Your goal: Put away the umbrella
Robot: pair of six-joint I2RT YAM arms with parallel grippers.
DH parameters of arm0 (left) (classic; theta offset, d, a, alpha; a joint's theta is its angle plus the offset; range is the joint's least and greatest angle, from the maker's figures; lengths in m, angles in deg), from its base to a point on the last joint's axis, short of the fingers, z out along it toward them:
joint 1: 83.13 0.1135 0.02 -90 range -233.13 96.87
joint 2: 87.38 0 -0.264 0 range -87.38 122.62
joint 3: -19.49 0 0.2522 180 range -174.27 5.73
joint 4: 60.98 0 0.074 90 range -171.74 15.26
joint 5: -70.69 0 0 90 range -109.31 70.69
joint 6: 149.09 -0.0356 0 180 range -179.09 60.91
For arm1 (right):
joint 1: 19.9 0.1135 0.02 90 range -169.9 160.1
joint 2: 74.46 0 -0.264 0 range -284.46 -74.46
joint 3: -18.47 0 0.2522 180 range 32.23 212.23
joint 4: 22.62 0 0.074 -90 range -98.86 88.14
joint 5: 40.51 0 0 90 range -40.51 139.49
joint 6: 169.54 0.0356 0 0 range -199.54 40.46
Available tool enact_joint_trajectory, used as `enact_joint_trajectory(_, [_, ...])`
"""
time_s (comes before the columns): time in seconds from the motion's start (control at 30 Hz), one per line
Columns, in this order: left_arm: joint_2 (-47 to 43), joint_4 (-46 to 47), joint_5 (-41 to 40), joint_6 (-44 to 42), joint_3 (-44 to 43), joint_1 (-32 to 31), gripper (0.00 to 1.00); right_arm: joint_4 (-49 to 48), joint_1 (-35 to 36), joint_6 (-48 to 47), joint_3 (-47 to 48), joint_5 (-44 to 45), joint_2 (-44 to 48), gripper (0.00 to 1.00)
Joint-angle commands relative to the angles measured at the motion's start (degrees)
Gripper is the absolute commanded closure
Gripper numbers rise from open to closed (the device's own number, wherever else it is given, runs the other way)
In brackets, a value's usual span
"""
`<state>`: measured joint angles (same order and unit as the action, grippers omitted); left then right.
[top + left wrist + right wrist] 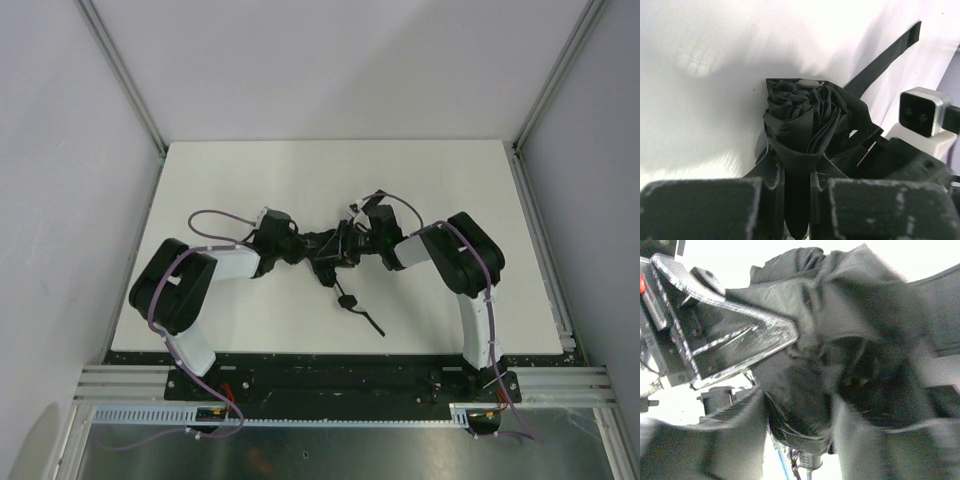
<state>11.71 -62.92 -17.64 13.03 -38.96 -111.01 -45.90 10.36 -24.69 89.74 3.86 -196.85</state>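
Note:
The umbrella [325, 248] is a crumpled bundle of matte black fabric at the table's middle, held between both arms. My left gripper [303, 246] comes at it from the left and my right gripper [352, 243] from the right. In the left wrist view the folded fabric [800, 117] with its small cap [808, 83] is pinched in my left gripper [796, 172], which is shut on it. In the blurred right wrist view the umbrella [840, 315] fills the gap of my right gripper [800, 410], which is opening. A thin black strap [362, 312] trails toward the near edge.
The white table [250, 180] is walled by pale panels on three sides. The black base rail [330, 375] runs along its near edge. The right arm's wrist camera [921, 112] sits close beside the umbrella. The left gripper's scratched finger [740, 347] crosses the right wrist view.

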Motion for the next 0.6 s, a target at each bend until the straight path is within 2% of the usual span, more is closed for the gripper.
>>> enact_joint_trajectory(0.0, [3.0, -6.8, -5.5, -7.4, 3.3, -0.7, 1.00, 14.5, 1.6, -11.5, -1.3, 4.6, 9.7, 0.27])
enact_joint_trajectory(0.03, [2.7, -6.7, -5.4, -7.4, 3.7, -0.7, 1.00, 17.3, 1.6, -14.9, -1.2, 6.8, 12.0, 0.15])
enact_joint_trajectory(0.07, [2.3, -6.7, -5.2, -7.4, 3.9, -0.7, 1.00, 20.2, 1.7, -18.4, -1.1, 9.3, 15.0, 0.08])
enact_joint_trajectory(0.13, [1.6, -7.0, -4.7, -7.0, 4.3, -0.7, 1.00, 26.0, 2.6, -26.2, -1.2, 15.5, 20.2, 0.02])
enact_joint_trajectory(0.3, [0.6, -10.6, -3.6, -4.3, 3.7, -0.7, 1.00, 33.0, 11.1, -43.6, -1.7, 40.7, 28.3, 0.01])
enact_joint_trajectory(0.4, [0.9, -14.2, -3.2, -3.0, 2.6, -0.7, 1.00, 29.4, 17.7, -50.6, -3.4, 56.7, 29.5, 0.01])
enact_joint_trajectory(0.57, [0.8, -16.9, -3.0, -2.2, 1.9, -0.7, 1.00, 21.1, 24.5, -54.4, -5.0, 70.0, 26.7, 0.02])
